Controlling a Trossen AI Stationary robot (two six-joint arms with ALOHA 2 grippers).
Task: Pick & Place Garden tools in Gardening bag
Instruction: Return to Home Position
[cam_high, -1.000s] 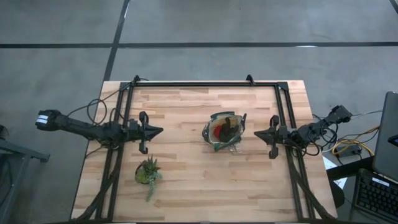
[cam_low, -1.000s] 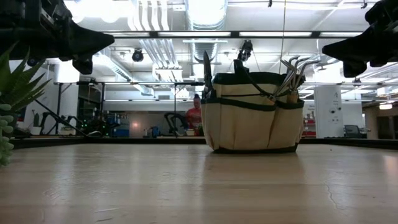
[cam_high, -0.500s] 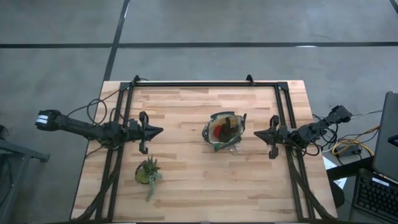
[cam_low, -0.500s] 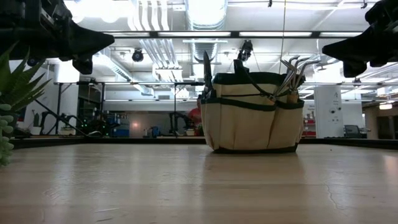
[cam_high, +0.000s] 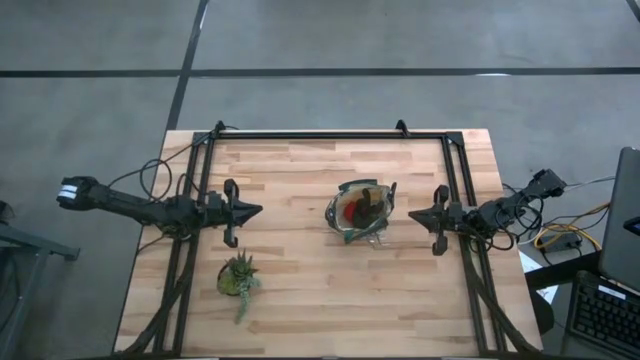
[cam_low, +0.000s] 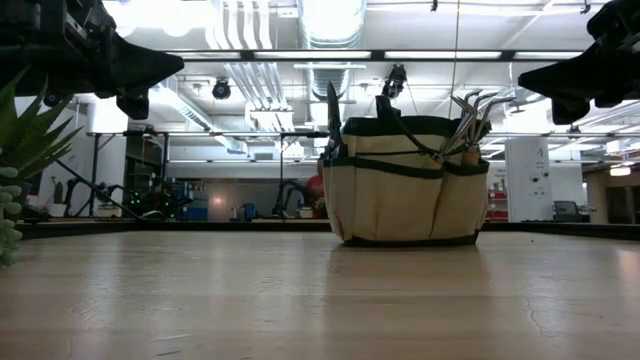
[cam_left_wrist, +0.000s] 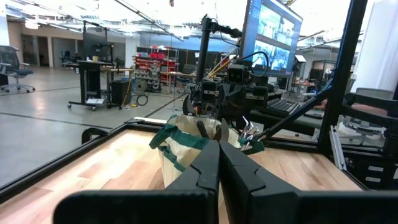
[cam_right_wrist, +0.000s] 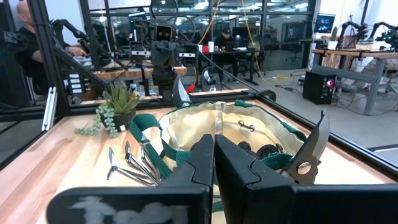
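Now all the garden tools seem packed in the gardening bag, and the left gripper and right gripper wait on either side, fingers together, empty.

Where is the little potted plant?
In the high view, the potted plant stands on the table's left half, near the left arm's fingers, left of the gardening bag.

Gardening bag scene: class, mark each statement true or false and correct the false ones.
1. The gardening bag stands upright on the table. True.
2. The left gripper grips the bag's handle. False: it is shut on nothing, apart from the bag.
3. The pronged tools stick out of the bag's top. True.
4. The potted succulent sits inside the bag. False: it stands on the table, apart from the bag.
5. The right gripper is shut. True.
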